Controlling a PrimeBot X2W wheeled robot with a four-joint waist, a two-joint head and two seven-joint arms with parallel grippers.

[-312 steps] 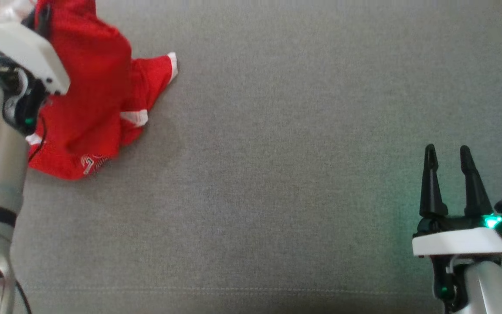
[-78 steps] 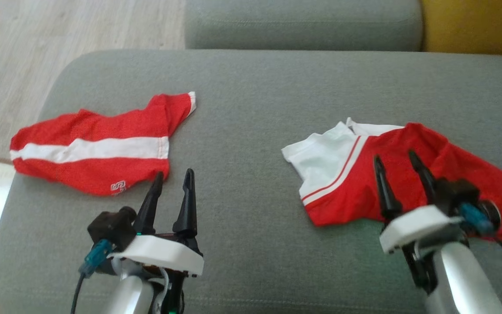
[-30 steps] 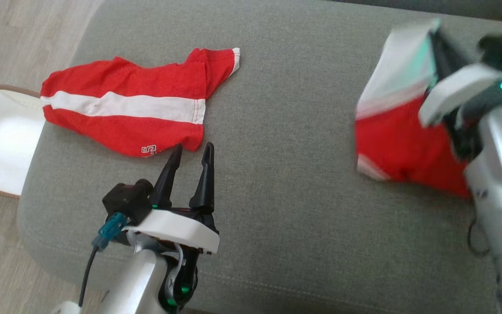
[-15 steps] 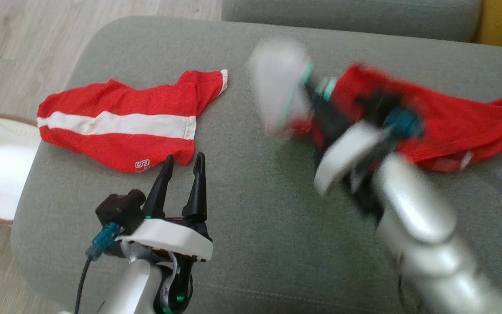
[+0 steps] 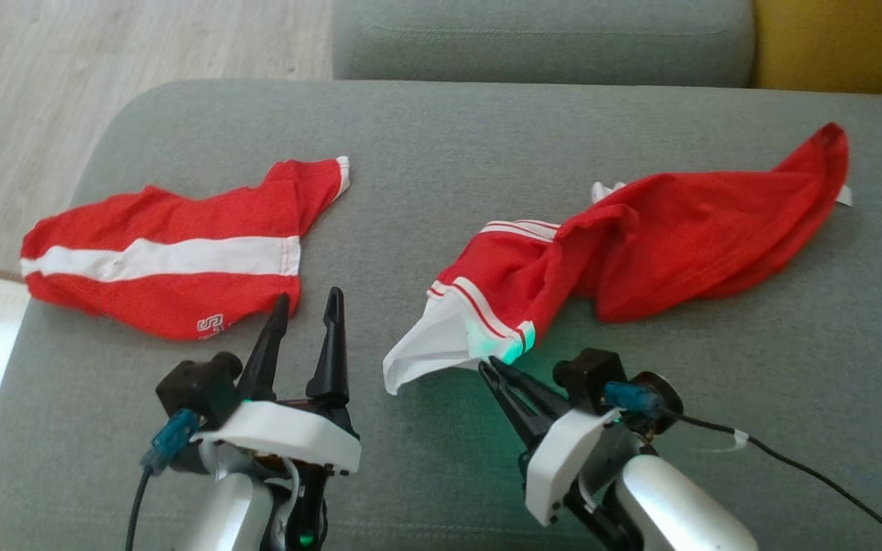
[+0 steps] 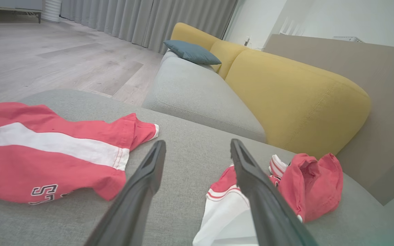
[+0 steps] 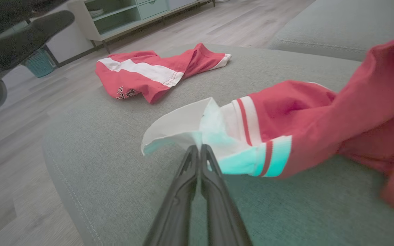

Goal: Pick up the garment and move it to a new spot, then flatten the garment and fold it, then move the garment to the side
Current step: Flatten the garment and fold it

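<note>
Partly legible, white lettering (image 6: 44, 191) beginning "S" marks the striped garment (image 5: 158, 260).

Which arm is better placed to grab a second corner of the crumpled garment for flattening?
Left. The left gripper is open and empty beside the garment, while the right gripper is shut on its white hem.

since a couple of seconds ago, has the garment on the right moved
Yes: the garment, pinched at its white corner by the right gripper, has come left toward the striped garment.
</note>
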